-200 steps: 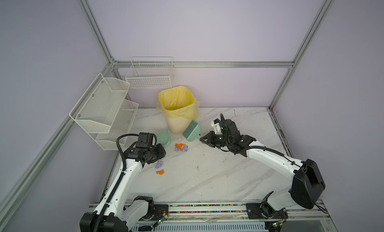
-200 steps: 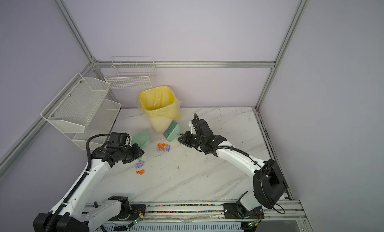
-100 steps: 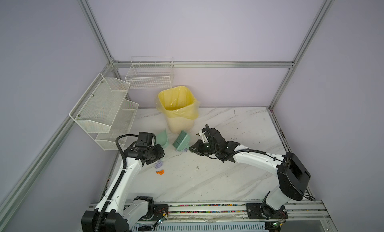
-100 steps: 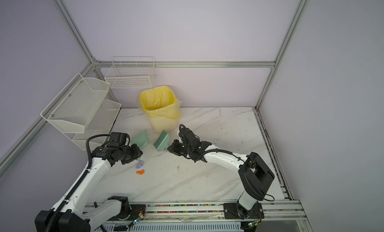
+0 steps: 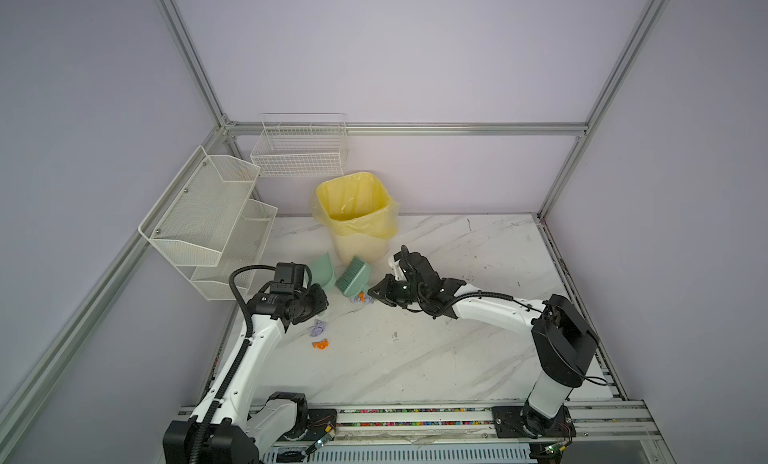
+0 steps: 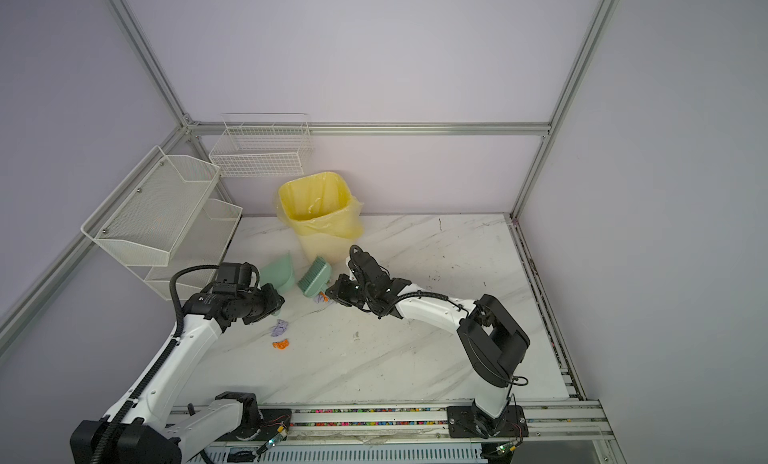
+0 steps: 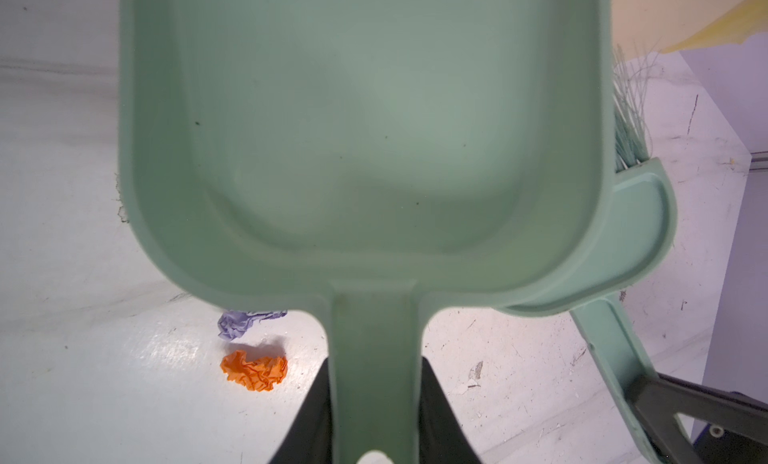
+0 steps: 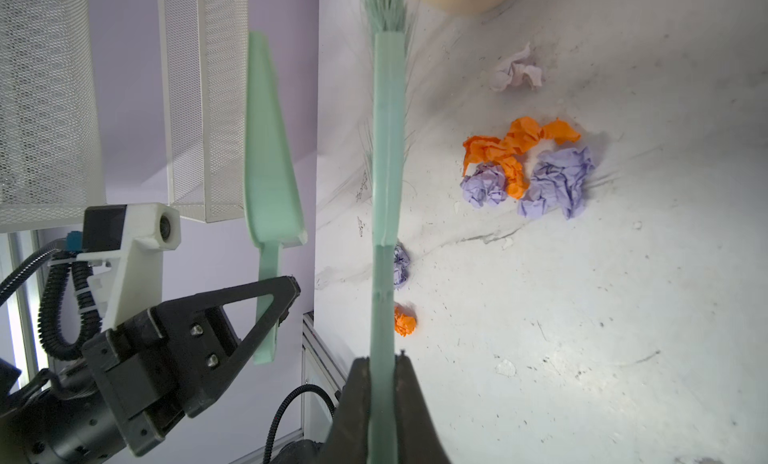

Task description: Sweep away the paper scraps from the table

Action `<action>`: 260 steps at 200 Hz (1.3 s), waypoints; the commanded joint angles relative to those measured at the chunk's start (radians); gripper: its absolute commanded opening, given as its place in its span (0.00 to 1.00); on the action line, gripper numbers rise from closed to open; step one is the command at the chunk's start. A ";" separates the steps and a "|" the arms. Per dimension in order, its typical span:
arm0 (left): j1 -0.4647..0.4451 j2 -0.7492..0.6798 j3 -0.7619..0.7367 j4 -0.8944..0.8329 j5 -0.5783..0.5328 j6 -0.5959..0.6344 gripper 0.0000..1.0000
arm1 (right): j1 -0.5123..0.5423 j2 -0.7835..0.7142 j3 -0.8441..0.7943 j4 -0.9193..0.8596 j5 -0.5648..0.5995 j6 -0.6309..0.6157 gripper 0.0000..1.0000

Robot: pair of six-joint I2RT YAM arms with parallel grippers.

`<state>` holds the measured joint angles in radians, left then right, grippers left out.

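Note:
Orange and lavender paper scraps (image 8: 528,167) lie clustered on the white marble table (image 5: 457,358), showing in both top views just beside the brush head (image 5: 361,298) (image 6: 321,296). A lone purple scrap (image 5: 318,327) (image 7: 237,322) and a lone orange scrap (image 5: 321,344) (image 7: 254,370) lie nearer the front. My left gripper (image 7: 374,366) (image 5: 318,303) is shut on the handle of the mint-green dustpan (image 7: 361,129) (image 5: 323,270), whose pan holds nothing. My right gripper (image 8: 382,366) (image 5: 374,293) is shut on the handle of the green brush (image 8: 386,192) (image 5: 353,277), right next to the dustpan.
A yellow-lined bin (image 5: 357,216) stands just behind the brush and dustpan. White mesh shelves (image 5: 208,221) and a wire basket (image 5: 299,150) hang at the back left. A pale scrap (image 8: 515,73) lies near the bin's foot. Aluminium rails edge the table.
My right arm has swung the brush left and slightly forward, up against the dustpan, and the scrap cluster is now half hidden by the brush. The left arm has barely moved.

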<state>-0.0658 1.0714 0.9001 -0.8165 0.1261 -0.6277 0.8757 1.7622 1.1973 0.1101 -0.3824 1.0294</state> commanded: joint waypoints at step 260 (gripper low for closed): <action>-0.195 0.014 -0.056 0.087 -0.050 0.018 0.17 | -0.149 -0.008 -0.213 0.028 -0.122 0.062 0.00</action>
<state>-0.2237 1.0843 0.8680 -0.7696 0.1059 -0.5915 0.7612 1.8240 1.0538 0.1913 -0.4953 1.1019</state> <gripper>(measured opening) 0.248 0.112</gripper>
